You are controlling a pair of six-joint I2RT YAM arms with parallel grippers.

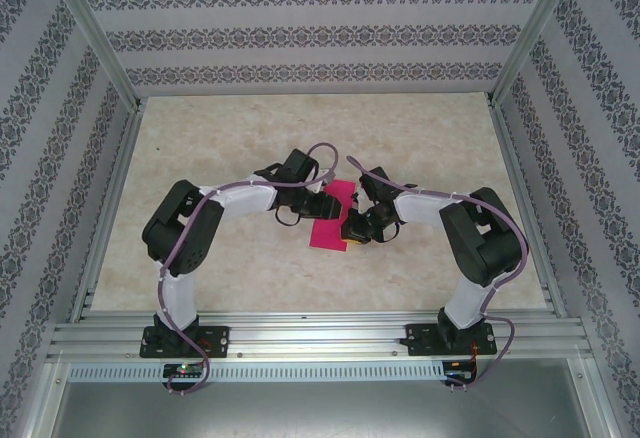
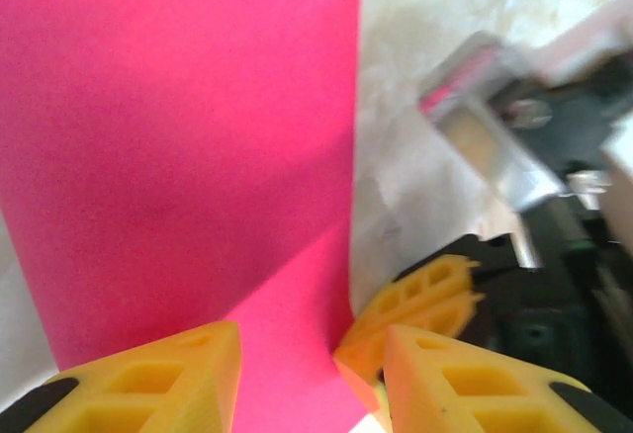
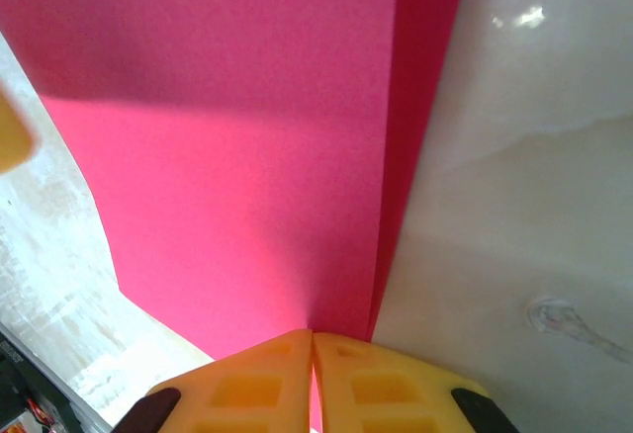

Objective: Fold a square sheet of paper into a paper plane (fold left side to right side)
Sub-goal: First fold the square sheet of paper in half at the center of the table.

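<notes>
R end effector (image 3: pixel 313 346) grasps folded paper (image 3: pixel 247 156) edge, prob. to keep layers aligned; L end effector (image 2: pixel 309 354) sits released, straddling it.

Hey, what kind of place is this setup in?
Likely a robot lab test cell: a marble-look tabletop boxed in by aluminium frame rails and patterned wall panels, with the left arm and right arm bolted at its near edge.

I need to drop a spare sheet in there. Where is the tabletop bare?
Bare: far half of the table up to the back wall, and the near strip by the rail. Crowded: mid-table, left gripper and right gripper at the paper.
</notes>
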